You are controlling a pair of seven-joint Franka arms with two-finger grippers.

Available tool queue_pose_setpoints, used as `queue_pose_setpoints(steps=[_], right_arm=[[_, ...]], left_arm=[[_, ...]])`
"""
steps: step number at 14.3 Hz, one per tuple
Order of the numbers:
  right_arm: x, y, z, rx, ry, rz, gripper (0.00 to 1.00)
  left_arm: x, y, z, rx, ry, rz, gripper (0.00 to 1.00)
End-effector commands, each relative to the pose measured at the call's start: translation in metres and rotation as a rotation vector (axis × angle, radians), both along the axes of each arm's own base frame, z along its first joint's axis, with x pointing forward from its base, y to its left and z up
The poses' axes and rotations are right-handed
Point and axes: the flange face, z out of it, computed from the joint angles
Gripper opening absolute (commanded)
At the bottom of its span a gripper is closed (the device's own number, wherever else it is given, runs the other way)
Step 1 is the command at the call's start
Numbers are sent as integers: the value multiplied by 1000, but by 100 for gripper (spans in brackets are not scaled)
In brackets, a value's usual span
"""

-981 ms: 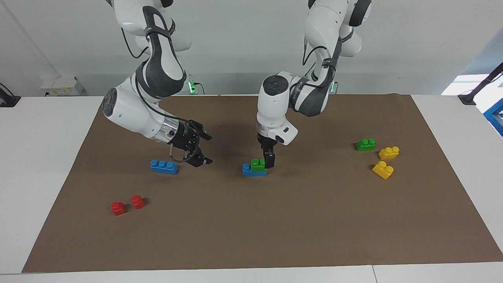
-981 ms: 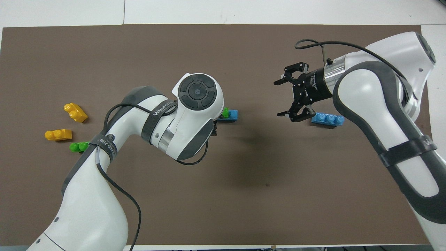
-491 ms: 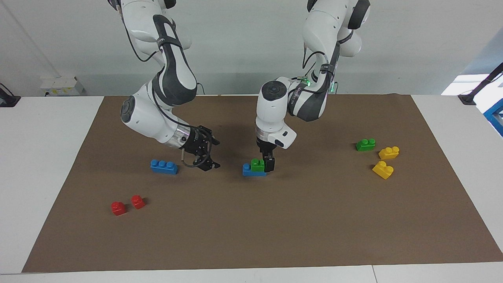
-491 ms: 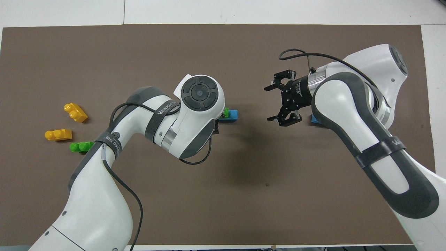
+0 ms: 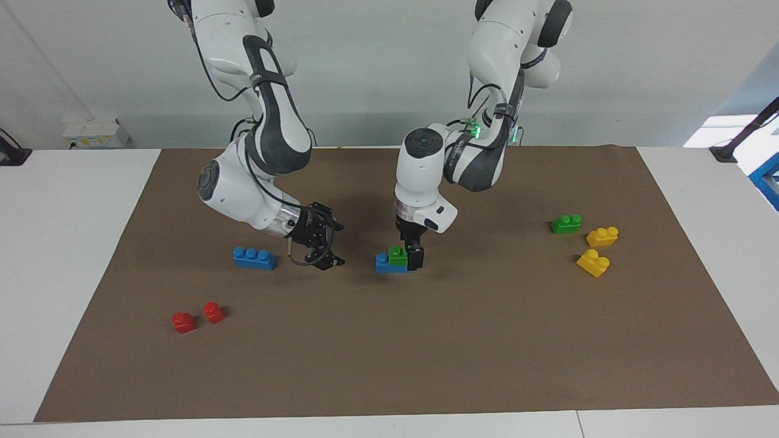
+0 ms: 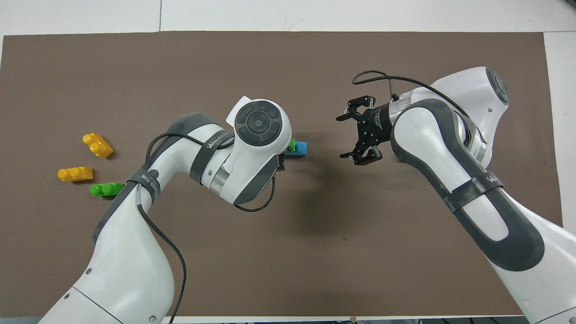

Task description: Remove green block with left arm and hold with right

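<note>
A green block (image 5: pixel 398 255) (image 6: pixel 292 145) sits on one end of a blue brick (image 5: pixel 384 264) (image 6: pixel 300 148) mid-mat. My left gripper (image 5: pixel 409 253) points straight down at it, open. One dark finger (image 5: pixel 416 257) stands against the block's end toward the left arm's side, and the other finger is hidden. In the overhead view the left wrist covers this gripper and most of the block. My right gripper (image 5: pixel 331 244) (image 6: pixel 346 137) hangs open well above the mat beside the stack, on the right arm's side, holding nothing.
A blue three-stud brick (image 5: pixel 254 258) lies under the right forearm. Two red bricks (image 5: pixel 198 317) sit farther from the robots at that end. A second green brick (image 5: pixel 566 224) (image 6: pixel 102 189) and two yellow bricks (image 5: pixel 602 236) (image 5: pixel 593 263) lie toward the left arm's end.
The right arm has swung from beside the three-stud blue brick toward the stack, its gripper staying open. The left gripper has sunk slightly lower around the green block.
</note>
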Motion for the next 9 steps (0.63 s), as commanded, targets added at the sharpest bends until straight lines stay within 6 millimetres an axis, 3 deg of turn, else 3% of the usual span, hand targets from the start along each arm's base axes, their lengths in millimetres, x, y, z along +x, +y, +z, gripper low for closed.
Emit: queue_pose_setpoints(steps=[1,4,9], right_arm=[[1,6,-18,27,-7,-15,99],[-2,24,-31,17,-22,-9,99],[-4,31,-43,7,-31,-25,99]], left_arm=[[-4,0,-9,12,-18,8,100],[-5,0,-10,13,-17,6,100],[-5,0,-11,13,-17,8,100]])
